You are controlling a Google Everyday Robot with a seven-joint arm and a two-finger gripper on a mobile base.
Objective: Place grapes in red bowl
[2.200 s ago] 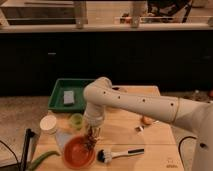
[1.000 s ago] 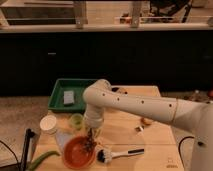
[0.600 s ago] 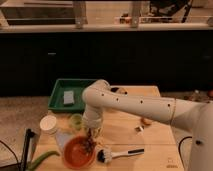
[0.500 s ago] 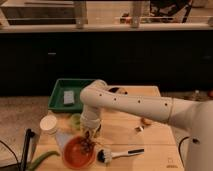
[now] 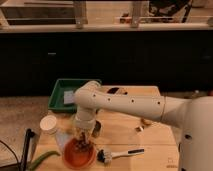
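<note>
The red bowl (image 5: 78, 155) sits on the wooden table near its front left. A dark bunch of grapes (image 5: 82, 145) lies at the bowl's back rim, partly inside it. My gripper (image 5: 83, 136) points straight down right over the grapes, at the end of the white arm (image 5: 130, 105) that reaches in from the right. The gripper's body hides the top of the bunch, so I cannot tell if the grapes are held or resting in the bowl.
A green tray (image 5: 61, 94) with a pale sponge stands at the back left. A white cup (image 5: 48, 123) is left of the bowl. A black-and-white brush (image 5: 119, 153) lies right of it. A green vegetable (image 5: 40, 161) lies front left. Small items (image 5: 145, 122) sit to the right.
The arm's wrist and gripper have shifted slightly to the left over the bowl, and the grapes have moved with them towards the bowl's middle.
</note>
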